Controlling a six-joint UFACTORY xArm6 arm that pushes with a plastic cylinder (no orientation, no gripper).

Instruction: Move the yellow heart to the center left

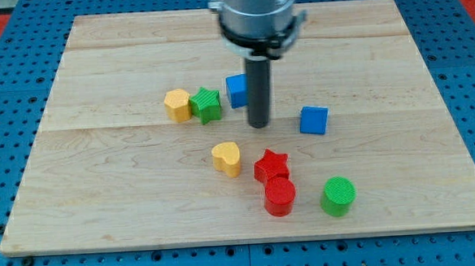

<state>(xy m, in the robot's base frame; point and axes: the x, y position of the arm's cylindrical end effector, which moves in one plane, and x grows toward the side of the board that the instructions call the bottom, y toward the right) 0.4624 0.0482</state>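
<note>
Camera view shows our tip (258, 125) resting on the surface (103, 205) near the middle, just beside a blue block (236, 91). Our end effector is a bare rod, holding nothing. The yellow heart (227, 158) lies below the tip, slightly to the view's left, close to the red star (270, 165). We judge a careless sweep could drag the star along or send the heart toward the yellow block (177, 104) and green block (207, 104). Blue pegboard (7, 80) surrounds the pale wood.
</note>
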